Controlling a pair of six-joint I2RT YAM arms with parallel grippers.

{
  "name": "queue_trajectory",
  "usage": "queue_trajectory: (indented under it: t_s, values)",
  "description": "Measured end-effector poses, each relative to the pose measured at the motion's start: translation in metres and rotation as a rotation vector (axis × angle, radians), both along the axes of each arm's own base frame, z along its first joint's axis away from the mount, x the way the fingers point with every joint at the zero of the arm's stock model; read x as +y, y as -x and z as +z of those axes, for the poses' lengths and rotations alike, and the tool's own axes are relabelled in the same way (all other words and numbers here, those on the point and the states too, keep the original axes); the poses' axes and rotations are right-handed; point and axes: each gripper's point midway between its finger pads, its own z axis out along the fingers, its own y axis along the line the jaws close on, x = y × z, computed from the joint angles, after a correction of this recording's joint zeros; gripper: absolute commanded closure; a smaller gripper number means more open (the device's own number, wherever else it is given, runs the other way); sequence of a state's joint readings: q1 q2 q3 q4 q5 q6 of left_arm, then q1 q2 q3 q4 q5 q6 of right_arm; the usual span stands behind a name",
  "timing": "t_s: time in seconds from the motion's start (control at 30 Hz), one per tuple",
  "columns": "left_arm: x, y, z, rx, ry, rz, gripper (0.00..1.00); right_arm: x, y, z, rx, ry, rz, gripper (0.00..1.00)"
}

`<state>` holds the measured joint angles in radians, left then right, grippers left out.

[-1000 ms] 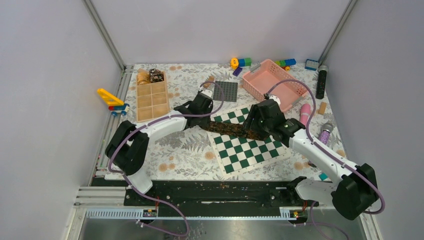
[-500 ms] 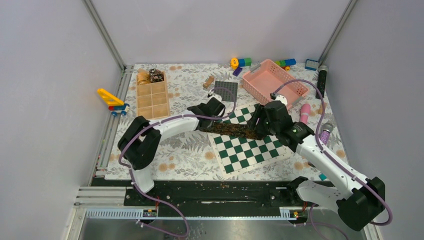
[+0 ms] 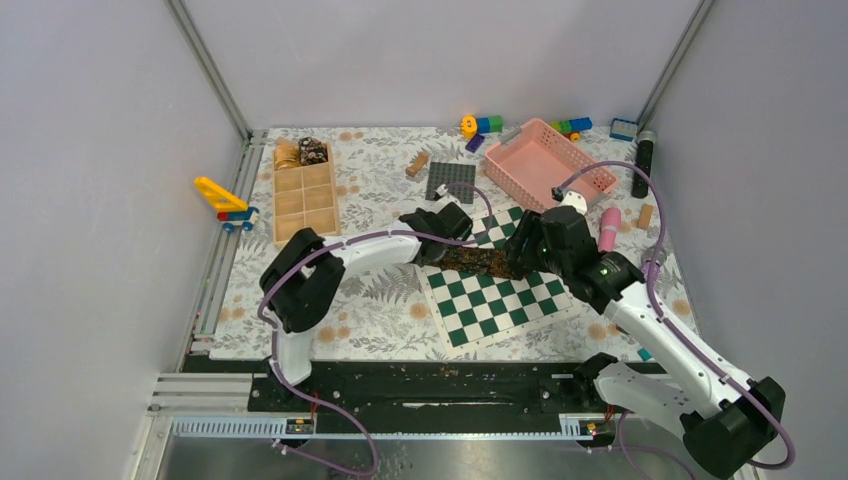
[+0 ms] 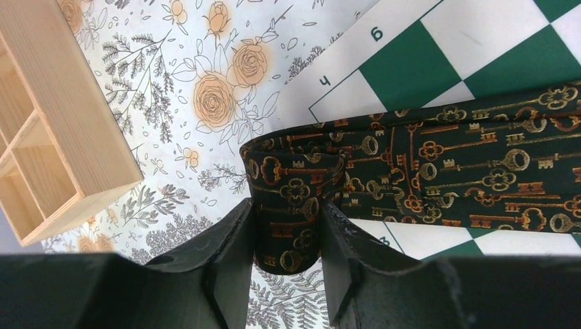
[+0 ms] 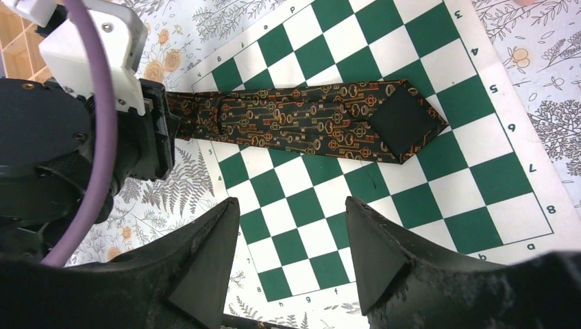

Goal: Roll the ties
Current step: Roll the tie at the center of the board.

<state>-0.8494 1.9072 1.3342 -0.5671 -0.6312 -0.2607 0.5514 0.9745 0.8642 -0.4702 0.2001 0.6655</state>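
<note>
Firmly, the left claw point(image 4: 288, 229) pinches the turned-over end of the dark tie point(image 4: 445, 161), its 2 black fingers point(image 4: 229, 264) pressing the doubled cloth from both sides. That end curls back on itself in 1 loose fold and lies at the corner of the green-and-white chessboard mat point(image 4: 411, 68), where the mat meets the floral tablecloth point(image 4: 205, 103). From the fold the tie, patterned with gold and rust keys, runs flat across the mat toward the right arm. Its wide pointed tip rests on the squares and shows a plain black patch. The right claw point(image 5: 291, 205) hangs over the mat, clear of the tie, its jaws apart and holding nothing. Near the left claw, a wooden compartment box point(image 4: 62, 137) sits on the tablecloth. In the overhead view, a golden-tan coil point(image 3: 287, 152) and a dark coil point(image 3: 313, 151) sit side by side at the box's far end. A pink basket point(image 3: 545, 160) stands beyond the mat.
</note>
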Motion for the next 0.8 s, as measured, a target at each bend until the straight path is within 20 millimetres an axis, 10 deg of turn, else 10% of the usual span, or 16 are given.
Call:
queue_trajectory:
  t_s: [0.8]
  values:
    - [-0.020, 0.006, -0.008, 0.008, -0.155, -0.043, 0.52, -0.009, 0.004, 0.010, -0.038, 0.010, -0.012, 0.32]
